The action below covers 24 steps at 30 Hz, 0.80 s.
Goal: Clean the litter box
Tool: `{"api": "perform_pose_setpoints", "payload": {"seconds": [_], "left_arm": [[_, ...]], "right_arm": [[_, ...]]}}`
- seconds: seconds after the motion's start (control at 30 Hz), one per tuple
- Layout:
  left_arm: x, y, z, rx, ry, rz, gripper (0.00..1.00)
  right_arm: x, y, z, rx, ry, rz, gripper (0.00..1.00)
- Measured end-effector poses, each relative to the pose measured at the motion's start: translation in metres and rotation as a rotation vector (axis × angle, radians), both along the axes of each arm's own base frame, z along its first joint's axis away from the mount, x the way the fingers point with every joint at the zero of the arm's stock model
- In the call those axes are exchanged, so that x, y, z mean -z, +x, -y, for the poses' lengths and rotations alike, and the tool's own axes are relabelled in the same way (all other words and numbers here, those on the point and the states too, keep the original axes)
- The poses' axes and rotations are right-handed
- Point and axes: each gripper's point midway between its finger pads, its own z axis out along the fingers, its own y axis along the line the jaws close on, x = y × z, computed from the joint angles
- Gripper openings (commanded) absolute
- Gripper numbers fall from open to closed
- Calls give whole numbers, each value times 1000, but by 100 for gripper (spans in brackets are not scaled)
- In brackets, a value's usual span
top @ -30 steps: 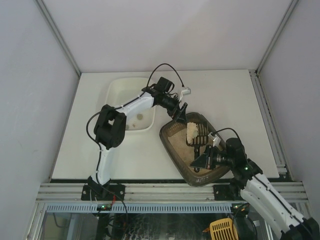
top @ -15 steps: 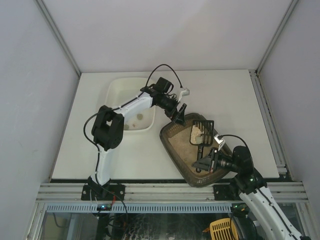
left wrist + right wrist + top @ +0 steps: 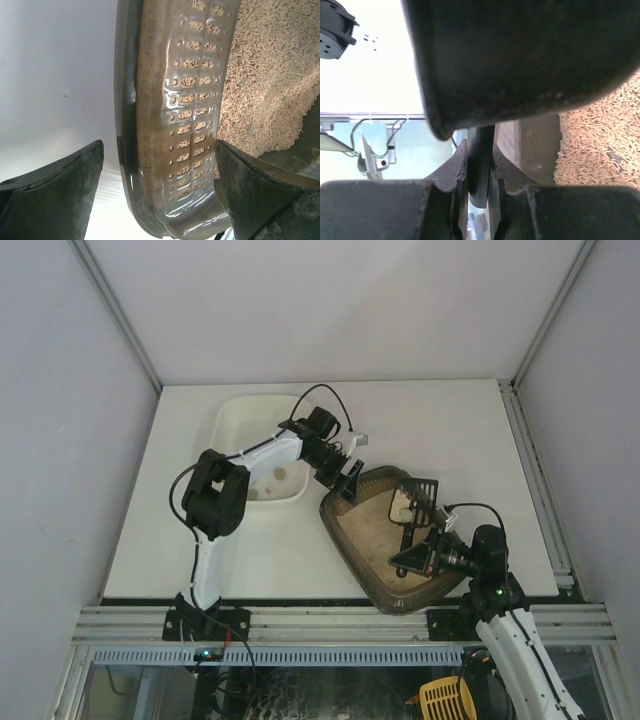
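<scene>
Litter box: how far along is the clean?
Done: a brownish bit lies in the white tub, likely already scooped. In hand: the right jaws are shut on the handle of the scoop, held over the litter box with a pale clump on it; the left jaws stand open astride the box's rim. Left: carry that clump to the tub, then probably sift the remaining litter.

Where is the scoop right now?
In the top view, the scoop is right of centre over the far end of the litter box, held by the right end effector.
</scene>
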Motion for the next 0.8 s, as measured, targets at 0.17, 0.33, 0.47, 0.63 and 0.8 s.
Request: {"api": "perform_pose_setpoints", "payload": {"seconds": [0.17, 0.33, 0.47, 0.63, 0.8], "left_arm": [[9, -10, -6, -24, 25, -48, 96], [10, -12, -10, -32, 39, -52, 95], [8, -12, -13, -39, 42, -55, 95], [7, -12, -16, -51, 50, -64, 95], [3, -9, -17, -65, 62, -64, 95]], "right_arm": [[-15, 0, 1, -1, 71, -28, 0], [-18, -17, 1, -70, 101, -97, 0], [-17, -29, -2, -112, 77, -139, 0], [-15, -48, -5, -180, 67, -160, 0], [-7, -40, 0, -115, 51, -201, 0]]}}
